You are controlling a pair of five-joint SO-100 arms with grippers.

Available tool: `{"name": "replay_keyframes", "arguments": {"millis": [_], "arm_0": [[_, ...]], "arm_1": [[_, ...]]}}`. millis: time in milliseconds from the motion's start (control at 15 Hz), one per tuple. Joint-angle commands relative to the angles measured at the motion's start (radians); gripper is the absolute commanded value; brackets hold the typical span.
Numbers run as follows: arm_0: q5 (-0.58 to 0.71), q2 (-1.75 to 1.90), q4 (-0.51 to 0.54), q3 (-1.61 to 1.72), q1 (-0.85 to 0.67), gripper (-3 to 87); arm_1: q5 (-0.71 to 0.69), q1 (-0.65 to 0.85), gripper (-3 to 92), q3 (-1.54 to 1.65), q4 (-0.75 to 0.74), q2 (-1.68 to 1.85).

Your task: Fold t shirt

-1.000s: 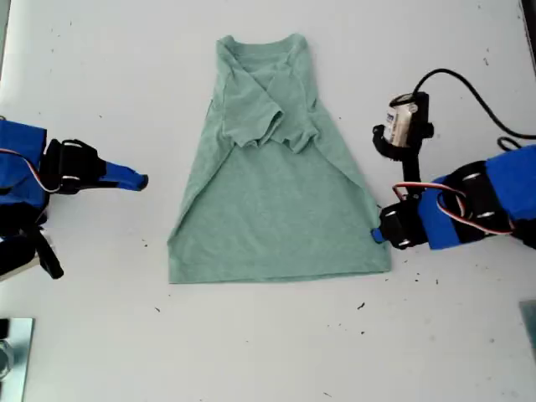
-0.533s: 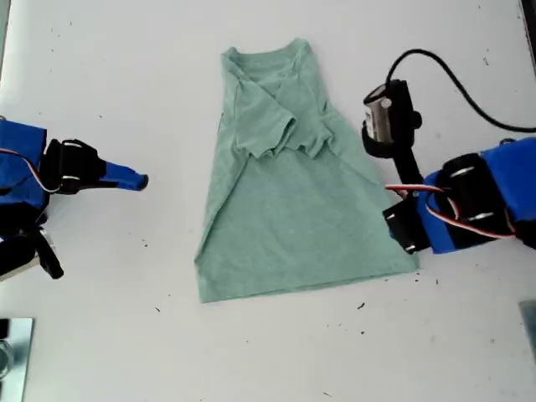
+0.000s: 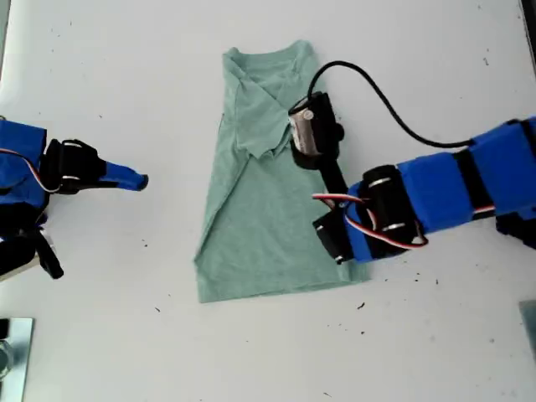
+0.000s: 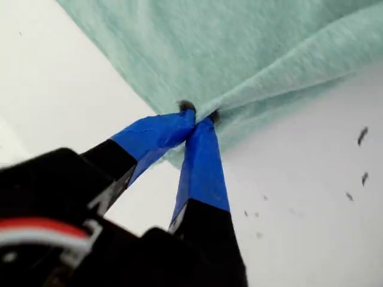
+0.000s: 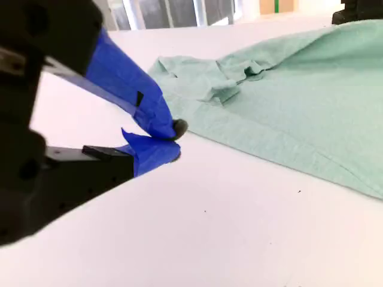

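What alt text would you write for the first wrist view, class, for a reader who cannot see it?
My first pincer, its blue-taped tips closed together, pinches a bunched edge of the green t shirt above a white table dotted with dark specks.

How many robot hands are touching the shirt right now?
1. My first hand pinches the t shirt edge, on the exterior view's right. My second hand, on that view's left, sits on bare table, apart from it.
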Motion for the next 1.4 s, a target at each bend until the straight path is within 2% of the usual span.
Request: {"name": "replay_keyframes", "arguments": {"millis": [0,67,133,267,333,467,533,667,733,800,867,933,1000,1133,1267,1333], "arm_0": [[0.015,0.006,-0.020,0.012,0.002,-0.2],[0.015,0.006,-0.020,0.012,-0.002,-0.2],[0.015,0.006,-0.020,0.012,-0.002,-0.2],[0.015,0.006,-0.020,0.012,0.002,-0.2],[0.015,0.006,-0.020,0.012,0.002,-0.2],[0.017,0.008,-0.020,0.012,0.000,-0.2],[0.017,0.008,-0.020,0.012,-0.002,-0.2],[0.017,0.008,-0.020,0.012,-0.002,-0.2],[0.017,0.008,-0.020,0.012,-0.003,-0.2],[0.017,0.008,-0.020,0.012,-0.002,-0.2],[0.017,0.008,-0.020,0.012,0.002,-0.2],[0.015,0.008,-0.020,0.012,0.002,-0.2],[0.015,0.008,-0.020,0.012,0.003,-0.2],[0.014,0.008,-0.020,0.012,0.003,-0.2],[-0.023,0.012,-0.018,-0.005,0.018,-0.2],[-0.066,0.023,-0.046,-0.054,0.072,-0.2]], "arm_1": [[-0.005,0.025,-2.1,0.092,-0.212,-0.014],[-0.005,0.018,-1.7,0.184,-0.377,-0.037],[0.009,0.005,5.7,0.239,-0.472,-0.078],[0.012,-0.038,27.5,0.233,-0.471,-0.080],[0.006,-0.054,26.7,0.184,-0.399,-0.006],[0.021,-0.083,26.7,-0.041,-0.123,0.127],[0.020,-0.091,26.6,-0.091,-0.035,0.212],[0.000,-0.067,25.9,0.046,0.089,0.466],[-0.032,-0.018,21.1,0.288,0.064,0.641],[-0.055,0.041,9.3,0.592,-0.015,0.838],[-0.094,0.100,2.6,0.899,-0.124,1.046],[-0.124,0.152,2.5,1.201,-0.219,1.284],[-0.135,0.179,2.5,1.445,-0.239,1.536],[-0.118,0.195,2.5,1.713,-0.071,1.967],[-0.123,0.219,2.5,1.749,-0.089,1.910],[-0.133,0.236,2.5,1.750,-0.092,1.910]]}}
